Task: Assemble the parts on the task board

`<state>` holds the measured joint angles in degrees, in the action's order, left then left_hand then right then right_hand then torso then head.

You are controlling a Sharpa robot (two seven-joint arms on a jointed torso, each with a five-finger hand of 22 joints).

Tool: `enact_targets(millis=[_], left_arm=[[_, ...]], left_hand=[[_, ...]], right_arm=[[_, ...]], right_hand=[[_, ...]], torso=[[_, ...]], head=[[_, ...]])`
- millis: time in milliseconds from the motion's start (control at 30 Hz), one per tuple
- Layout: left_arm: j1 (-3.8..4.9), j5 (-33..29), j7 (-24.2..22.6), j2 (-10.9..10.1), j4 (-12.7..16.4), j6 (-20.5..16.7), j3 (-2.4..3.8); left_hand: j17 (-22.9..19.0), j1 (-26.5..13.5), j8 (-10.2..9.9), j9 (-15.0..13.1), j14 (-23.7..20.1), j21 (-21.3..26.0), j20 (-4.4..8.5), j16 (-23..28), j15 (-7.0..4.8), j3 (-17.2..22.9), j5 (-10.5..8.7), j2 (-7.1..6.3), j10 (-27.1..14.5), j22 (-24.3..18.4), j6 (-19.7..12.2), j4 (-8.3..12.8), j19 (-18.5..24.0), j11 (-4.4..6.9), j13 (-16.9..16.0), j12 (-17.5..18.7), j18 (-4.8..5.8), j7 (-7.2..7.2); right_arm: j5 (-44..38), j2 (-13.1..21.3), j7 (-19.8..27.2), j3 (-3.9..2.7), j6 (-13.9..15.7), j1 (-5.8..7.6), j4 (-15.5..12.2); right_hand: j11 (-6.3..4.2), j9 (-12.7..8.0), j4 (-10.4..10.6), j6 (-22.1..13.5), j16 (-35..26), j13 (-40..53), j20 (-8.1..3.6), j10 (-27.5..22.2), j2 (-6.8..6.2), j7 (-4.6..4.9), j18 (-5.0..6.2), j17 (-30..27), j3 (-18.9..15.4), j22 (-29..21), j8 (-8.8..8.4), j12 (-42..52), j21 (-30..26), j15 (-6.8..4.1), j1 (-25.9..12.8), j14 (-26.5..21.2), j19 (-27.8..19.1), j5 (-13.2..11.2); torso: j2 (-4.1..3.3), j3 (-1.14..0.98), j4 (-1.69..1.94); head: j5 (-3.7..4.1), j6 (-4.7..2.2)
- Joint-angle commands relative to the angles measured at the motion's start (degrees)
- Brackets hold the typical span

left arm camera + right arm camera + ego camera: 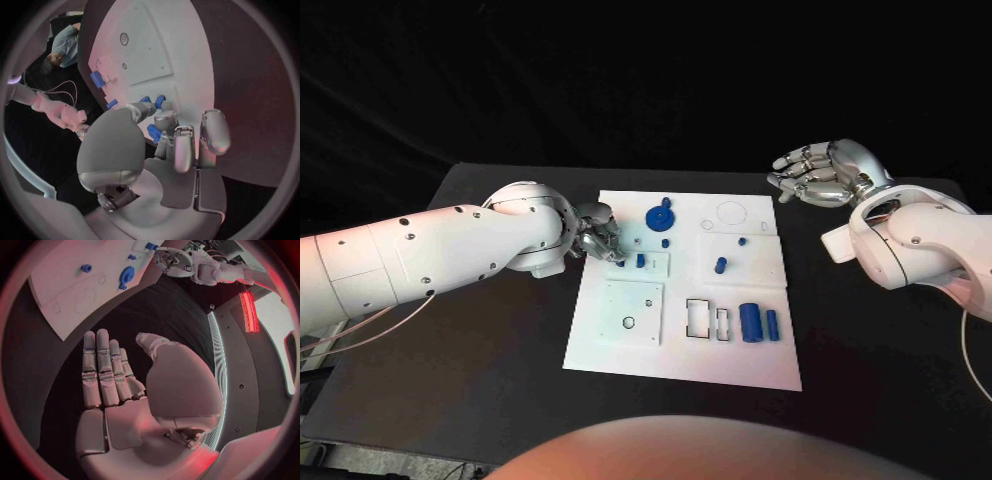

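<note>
- The flat white rectangular task board [687,352] lies in the middle of the black desk [877,340], with small blue plastic parts on it: a round disc with a knob [661,215], a short peg [720,265], and two cylinders lying on their sides near its right edge.
- The left hand [599,238] sits at the board's left edge; its fingers [164,121] are curled around a small blue part [154,133], seemingly pinching it.
- The right hand [826,175] hangs beyond the board's far right corner, fingers [103,367] straight and side by side, holding nothing.
- The parts look light, rigid and smooth, likely slippery; a fingertip pinch across the sides suits them best.
</note>
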<state>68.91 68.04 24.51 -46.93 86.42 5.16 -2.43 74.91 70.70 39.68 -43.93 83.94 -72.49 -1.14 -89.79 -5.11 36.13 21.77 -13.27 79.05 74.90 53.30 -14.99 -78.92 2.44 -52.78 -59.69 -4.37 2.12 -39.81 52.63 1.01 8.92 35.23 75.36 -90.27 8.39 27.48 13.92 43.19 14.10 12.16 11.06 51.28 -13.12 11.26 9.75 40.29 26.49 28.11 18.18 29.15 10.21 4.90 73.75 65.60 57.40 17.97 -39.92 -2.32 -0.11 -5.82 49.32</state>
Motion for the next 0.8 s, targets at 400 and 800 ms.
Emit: enact_targets(millis=[400,800], left_arm=[[-0.13,0.0,0.3,1.1,-0.8,1.2,-0.18],[-0.15,-1.0,0.6,1.2,-0.9,1.6,-0.22]], left_hand=[[15.1,-0.3,0.3,0.1,6.1,-0.2,0.03,-0.2,-0.3,10.4,0.22,0.52,0.5,3.6,0.5,10.8,-0.5,0.11,0.0,-0.2,-0.13,-0.56],[15.1,-2.2,-0.2,0.4,6.1,-0.1,-0.11,-0.2,-0.14,9.8,-0.41,0.28,0.6,3.7,0.3,10.1,-0.4,-0.03,0.5,0.3,-0.11,-0.51]], right_arm=[[-0.3,0.0,0.4,-0.01,-0.6,-0.02,-0.2],[-0.3,0.1,0.4,-0.01,-0.6,-0.01,-0.2]], right_hand=[[0.15,-0.1,0.0,-0.3,-0.4,0.0,0.42,0.0,-0.02,0.96,0.59,-0.1,0.1,-0.1,0.18,-0.3,-0.3,0.28,0.6,-0.1,-0.1,0.2],[0.17,-0.1,0.0,-0.3,-0.5,-0.2,0.44,0.0,-0.04,0.97,0.59,-0.1,0.1,-0.2,0.25,-0.3,-0.4,0.3,0.6,-0.1,-0.1,0.3]], torso=[[-0.04,-0.01,-0.05],[-0.02,-0.02,-0.01]], head=[[0.22,0.29],[0.45,0.34]])
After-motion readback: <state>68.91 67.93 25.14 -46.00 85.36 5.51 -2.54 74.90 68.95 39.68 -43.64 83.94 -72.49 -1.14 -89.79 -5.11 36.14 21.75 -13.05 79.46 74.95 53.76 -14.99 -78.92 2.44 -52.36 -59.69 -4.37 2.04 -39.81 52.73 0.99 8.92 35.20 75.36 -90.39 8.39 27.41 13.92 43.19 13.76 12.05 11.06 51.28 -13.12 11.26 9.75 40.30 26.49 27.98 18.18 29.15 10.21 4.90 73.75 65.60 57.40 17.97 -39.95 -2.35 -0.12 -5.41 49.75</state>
